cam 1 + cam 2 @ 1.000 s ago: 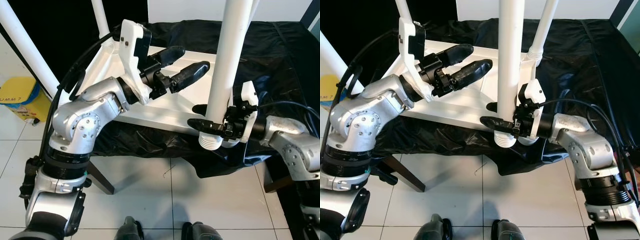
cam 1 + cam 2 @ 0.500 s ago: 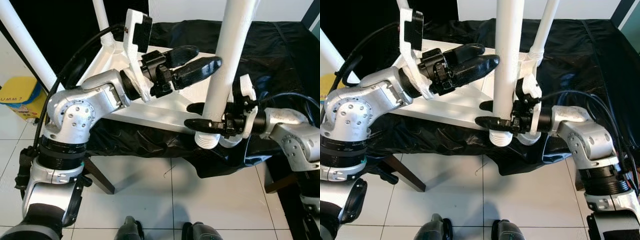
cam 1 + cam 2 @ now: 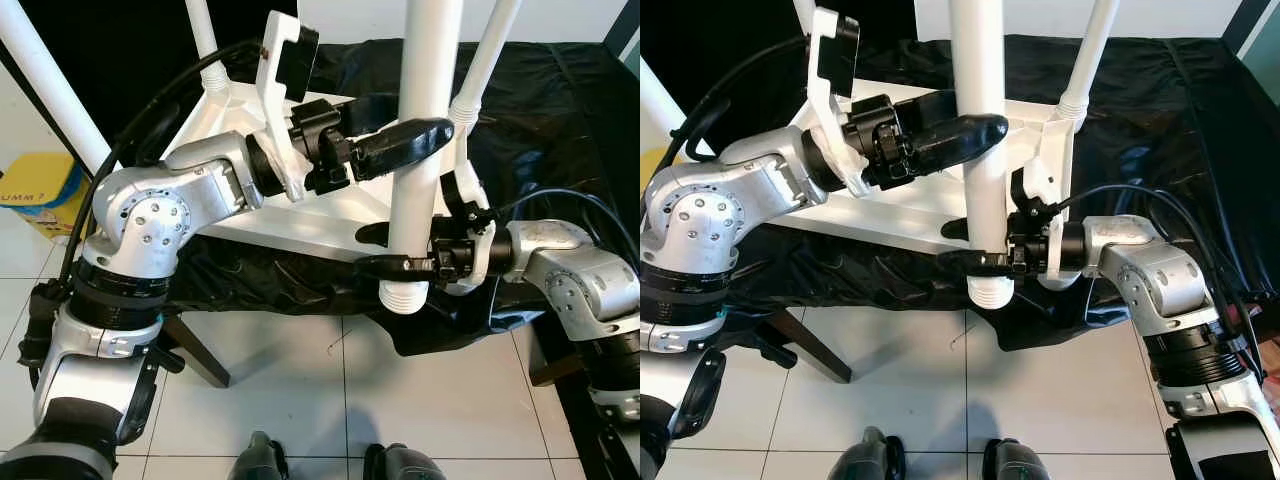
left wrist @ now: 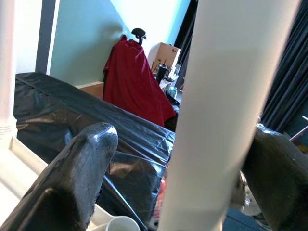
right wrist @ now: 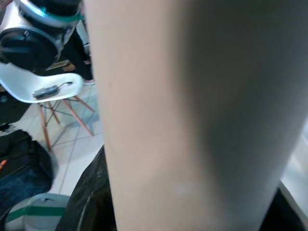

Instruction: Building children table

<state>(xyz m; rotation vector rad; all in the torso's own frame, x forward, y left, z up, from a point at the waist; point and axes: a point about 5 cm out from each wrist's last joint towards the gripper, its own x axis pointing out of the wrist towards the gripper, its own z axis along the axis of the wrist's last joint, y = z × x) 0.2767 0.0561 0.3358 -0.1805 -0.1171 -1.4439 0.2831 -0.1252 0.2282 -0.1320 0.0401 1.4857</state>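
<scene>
A white tabletop (image 3: 300, 215) lies upside down on a surface covered in black sheeting, with white legs (image 3: 205, 40) standing up from its corners. My right gripper (image 3: 395, 250) is shut on a loose white table leg (image 3: 420, 80) just above its ribbed lower end (image 3: 403, 296), which hangs off the tabletop's front edge. The leg stands almost upright. My left gripper (image 3: 430, 128) reaches across from the left, open, one black finger in front of the leg and the other behind it. In the left wrist view the leg (image 4: 226, 96) stands between the two fingers (image 4: 82, 159), with a gap on one side.
Black plastic sheeting (image 3: 560, 120) covers the support under the tabletop; a dark wooden support leg (image 3: 195, 350) slants to the tiled floor. A yellow box (image 3: 40, 195) sits on the floor at the left. A white chair (image 5: 43, 86) is on the floor.
My right gripper has carried the leg to the left and stood it more upright. My left gripper has risen and reached right, so its fingers now straddle the leg.
</scene>
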